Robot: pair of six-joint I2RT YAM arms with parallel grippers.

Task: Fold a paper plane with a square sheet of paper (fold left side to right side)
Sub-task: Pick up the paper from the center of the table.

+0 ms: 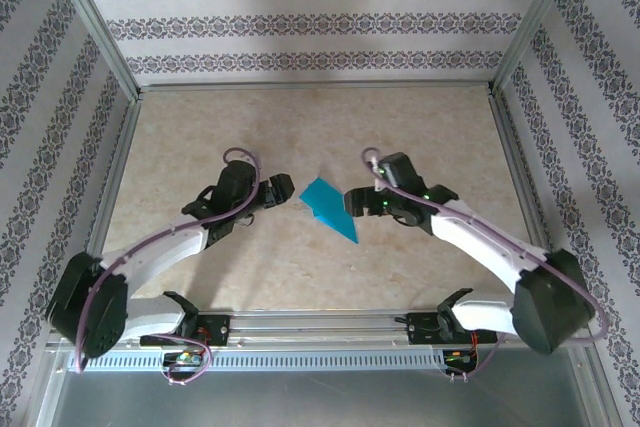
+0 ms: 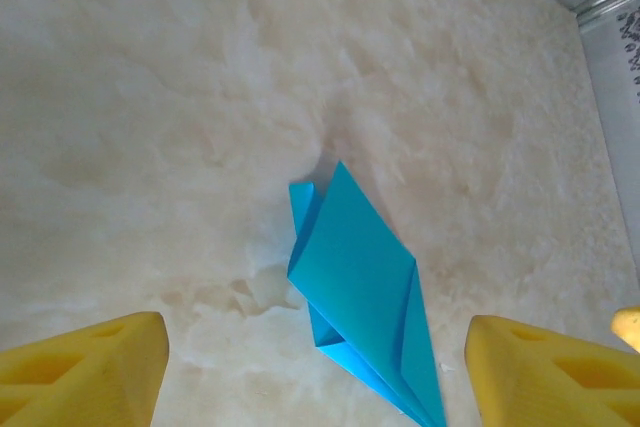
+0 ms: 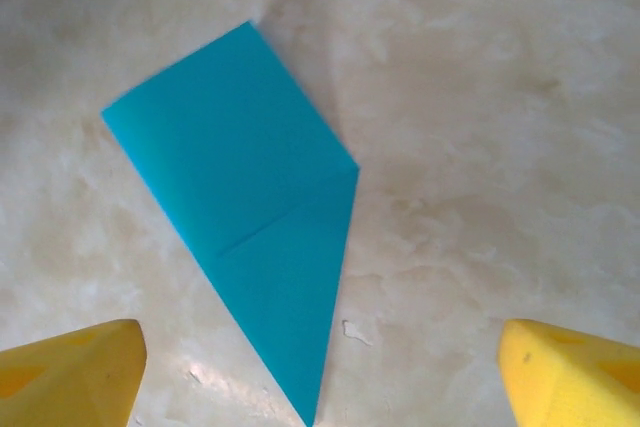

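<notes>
Robotics lab test booth, not a lived-in room. A beige marble-look surface (image 1: 300,127) is boxed in by bare aluminium frame posts (image 1: 95,22) and flat panels of grey damask-striped wallpaper (image 1: 300,22). A white-and-black left robot arm (image 1: 160,247) and a matching right robot arm (image 1: 480,237) are bolted to a silver metal rail (image 1: 320,322) along the near edge.

I see a beige marbled tabletop (image 1: 300,117) under and ahead of the left gripper (image 1: 285,187) and the right gripper (image 1: 350,199). Striped grey-patterned wallpaper (image 1: 300,22) stands well beyond them and out to either side. Aluminium frame posts (image 1: 95,22) rise at the far corners. A perforated metal rail (image 1: 320,357) runs behind them.
</notes>
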